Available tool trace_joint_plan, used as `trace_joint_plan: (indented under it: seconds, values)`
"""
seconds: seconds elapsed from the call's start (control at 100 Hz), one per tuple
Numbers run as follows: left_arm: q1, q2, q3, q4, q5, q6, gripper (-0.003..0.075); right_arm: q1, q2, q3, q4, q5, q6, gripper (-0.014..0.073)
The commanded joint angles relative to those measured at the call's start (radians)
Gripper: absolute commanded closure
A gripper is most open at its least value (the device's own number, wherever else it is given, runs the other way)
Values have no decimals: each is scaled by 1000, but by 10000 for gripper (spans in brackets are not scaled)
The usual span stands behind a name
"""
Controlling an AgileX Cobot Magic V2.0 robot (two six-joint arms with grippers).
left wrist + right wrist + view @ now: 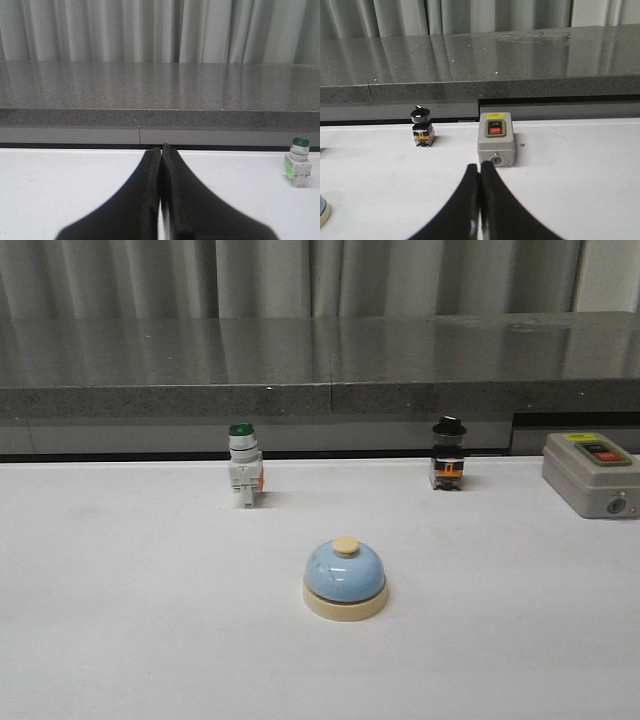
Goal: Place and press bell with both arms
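The bell (345, 580) sits upright on the white bench (120, 620), centred and forward of both arms, untouched. The left end effector (161, 150) and right end effector (479, 167) are each pinched closed on nothing. A sliver of the bell's base borders the right wrist view, so that arm seems nearer.

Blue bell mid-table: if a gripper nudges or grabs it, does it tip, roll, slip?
The bell looks squat, with a base as wide as its dome, so a nudge probably slides it rather than tipping it. It sits flat, so rolling seems unlikely. The glossy, rounded dome may slip from the fingers; gripping at the base rim looks safer.
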Motion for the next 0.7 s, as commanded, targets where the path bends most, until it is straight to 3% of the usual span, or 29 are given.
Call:
trace_joint_plan:
  seconds: [0.0, 0.18, 0.46, 0.69]
  values:
    - [1, -32, 57, -3, -84, -10, 741, -3, -18, -21, -10, -85, -4, 657]
    - [1, -32, 57, -3, -84, -10, 741, -3, -18, -21, -10, -179, -4, 657]
    - [1, -32, 57, -3, -84, -10, 741, -3, -18, -23, -10, -202, -4, 657]
    - [1, -32, 57, -3, -84, -10, 741, -3, 51, -163, -10, -10, -3, 657]
